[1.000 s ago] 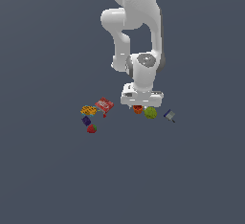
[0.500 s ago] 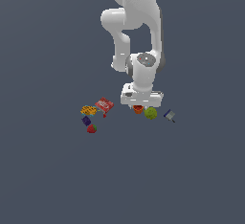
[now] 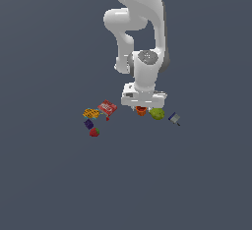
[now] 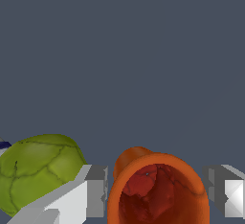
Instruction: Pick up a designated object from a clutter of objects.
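The small orange cup (image 3: 141, 110) is held between my fingers, with the green lumpy fruit (image 3: 156, 114) touching or nearly touching it on the exterior view's right. In the wrist view the cup (image 4: 158, 189) shows its dark hollow between my two fingers (image 4: 93, 189), and the green fruit (image 4: 40, 168) lies just outside one finger. My gripper (image 4: 160, 192) is closed on the cup, with a finger against each side. In the exterior view the gripper (image 3: 142, 107) is low over the cup and hides its top.
A flat red box (image 3: 107, 107), a yellow-orange block (image 3: 90, 113), a purple piece (image 3: 88, 124) and a red strawberry (image 3: 94, 132) lie on the exterior view's left. A blue-grey tool (image 3: 174, 119) lies right of the fruit.
The hand has moved up a little with the cup. The green fruit has shifted a little to the right; the other objects have not moved.
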